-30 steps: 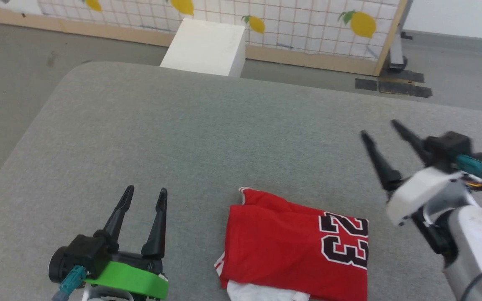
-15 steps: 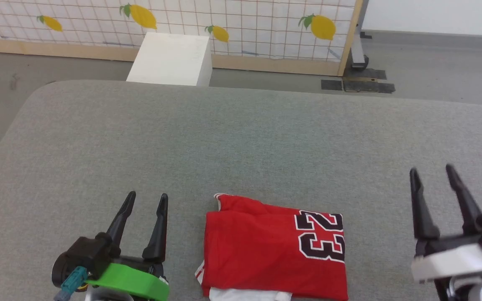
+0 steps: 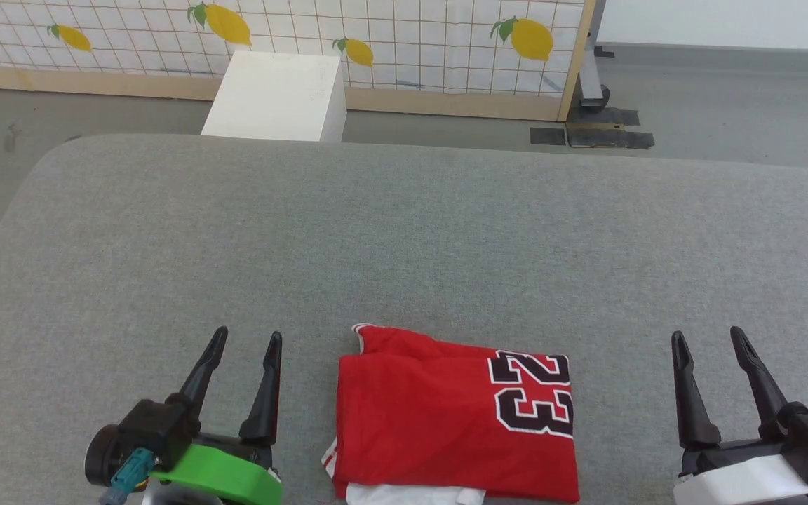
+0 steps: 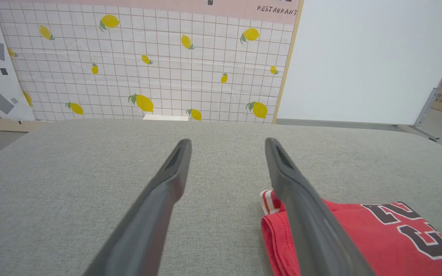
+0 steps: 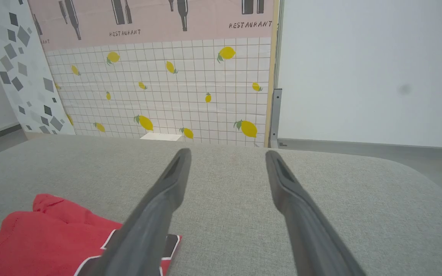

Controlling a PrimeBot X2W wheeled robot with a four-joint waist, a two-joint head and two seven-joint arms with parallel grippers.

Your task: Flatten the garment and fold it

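The garment (image 3: 439, 428), a red jersey with a black "23", lies folded into a rectangle on the grey table (image 3: 376, 231), near its front edge. A white layer peeks out under its near edge. My left gripper (image 3: 245, 338) stands open to the left of the garment, apart from it, with nothing between its fingers. My right gripper (image 3: 707, 337) is open on the other side, at the lower right, also apart from it. The left wrist view shows the garment (image 4: 378, 237) just right of my left gripper (image 4: 228, 142). From the right wrist, the garment (image 5: 60, 234) lies left of my right gripper (image 5: 228, 153).
A white box (image 3: 274, 98) stands on the floor beyond the table's far edge. Behind it is a tiled panel with lemons (image 3: 390, 35) in a wooden frame, and a white board's foot (image 3: 590, 91) at the right. The grey tabletop stretches wide beyond the garment.
My right arm has swung down and back from mid-right to the lower right, fingers now pointing forward. The head camera has shifted. The garment has stayed put, and the left gripper has moved slightly closer to it.
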